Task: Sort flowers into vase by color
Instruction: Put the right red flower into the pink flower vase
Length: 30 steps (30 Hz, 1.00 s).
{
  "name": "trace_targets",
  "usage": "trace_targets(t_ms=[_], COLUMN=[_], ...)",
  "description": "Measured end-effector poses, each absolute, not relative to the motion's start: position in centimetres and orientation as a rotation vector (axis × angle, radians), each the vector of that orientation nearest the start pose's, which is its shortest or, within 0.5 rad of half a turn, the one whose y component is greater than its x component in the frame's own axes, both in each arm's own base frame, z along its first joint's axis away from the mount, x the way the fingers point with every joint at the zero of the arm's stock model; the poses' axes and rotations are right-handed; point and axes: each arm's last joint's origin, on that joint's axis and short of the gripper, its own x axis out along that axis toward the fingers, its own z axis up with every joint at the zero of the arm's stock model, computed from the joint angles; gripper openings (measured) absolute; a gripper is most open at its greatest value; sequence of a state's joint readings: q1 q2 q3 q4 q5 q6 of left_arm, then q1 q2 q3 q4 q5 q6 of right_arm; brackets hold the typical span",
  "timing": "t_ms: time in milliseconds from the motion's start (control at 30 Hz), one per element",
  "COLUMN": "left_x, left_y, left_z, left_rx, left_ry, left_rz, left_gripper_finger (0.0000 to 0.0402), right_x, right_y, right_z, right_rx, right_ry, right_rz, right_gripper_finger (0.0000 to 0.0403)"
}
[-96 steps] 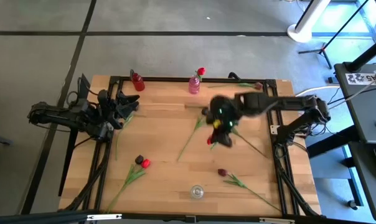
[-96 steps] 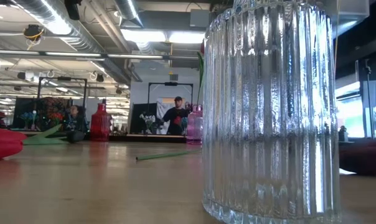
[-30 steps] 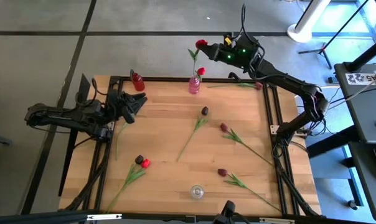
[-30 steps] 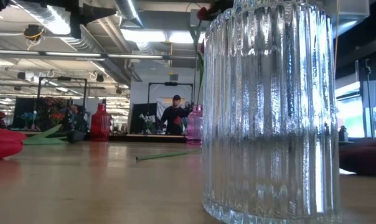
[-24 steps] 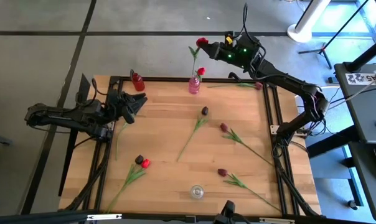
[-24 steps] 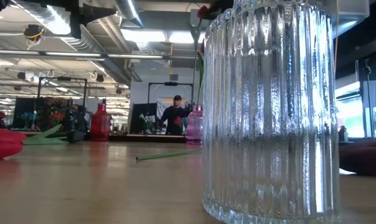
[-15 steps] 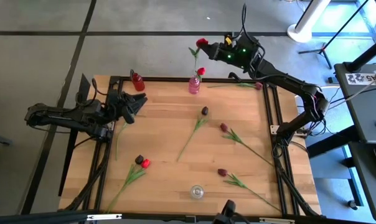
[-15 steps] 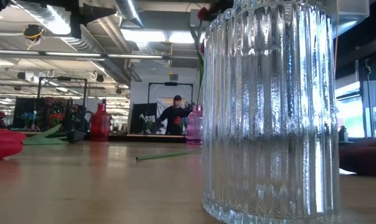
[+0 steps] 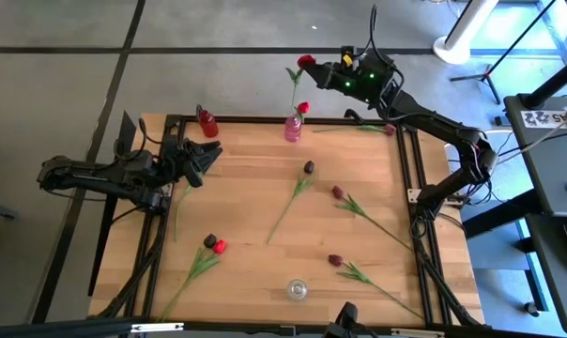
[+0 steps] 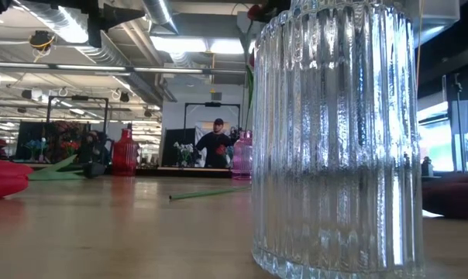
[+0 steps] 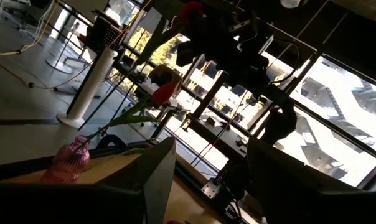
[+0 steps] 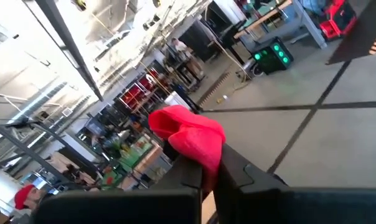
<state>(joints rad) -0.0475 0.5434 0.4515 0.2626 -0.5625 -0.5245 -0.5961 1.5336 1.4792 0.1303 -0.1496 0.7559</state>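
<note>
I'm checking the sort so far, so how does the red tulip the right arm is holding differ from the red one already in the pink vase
The held red tulip hangs in the air near the table's far edge, pinched in the shut right gripper. The vase tulip stands with its stem in the pink vase, touched by no gripper. The held one's head sits higher than the vase tulip's. Both have bright red heads and green stems.

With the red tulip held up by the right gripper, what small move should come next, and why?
Probably lower it: the right gripper, shut on the red tulip, holds it above the pink vase, which already holds a red bloom; its stem end seems near the vase mouth.
</note>
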Motion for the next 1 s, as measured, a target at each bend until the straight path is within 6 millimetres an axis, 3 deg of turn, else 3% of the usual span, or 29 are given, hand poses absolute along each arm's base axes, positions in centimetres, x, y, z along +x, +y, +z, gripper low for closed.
trace_targets(t_ms=[633,1000], left_x=[13.5,13.5], left_y=[0.9,0.9], left_z=[29.3,29.3], left_rx=[-0.58,-0.58], left_ry=[-0.299,-0.299], left_rz=[0.455,0.455], left_gripper_finger=[0.0195,0.0195], right_x=[29.6,30.5], right_y=[-19.5,-18.1], right_z=[41.9,42.0], right_rx=[0.75,0.746], right_ry=[-0.218,-0.217], right_rz=[-0.404,-0.354], right_gripper_finger=[0.0014,0.0014])
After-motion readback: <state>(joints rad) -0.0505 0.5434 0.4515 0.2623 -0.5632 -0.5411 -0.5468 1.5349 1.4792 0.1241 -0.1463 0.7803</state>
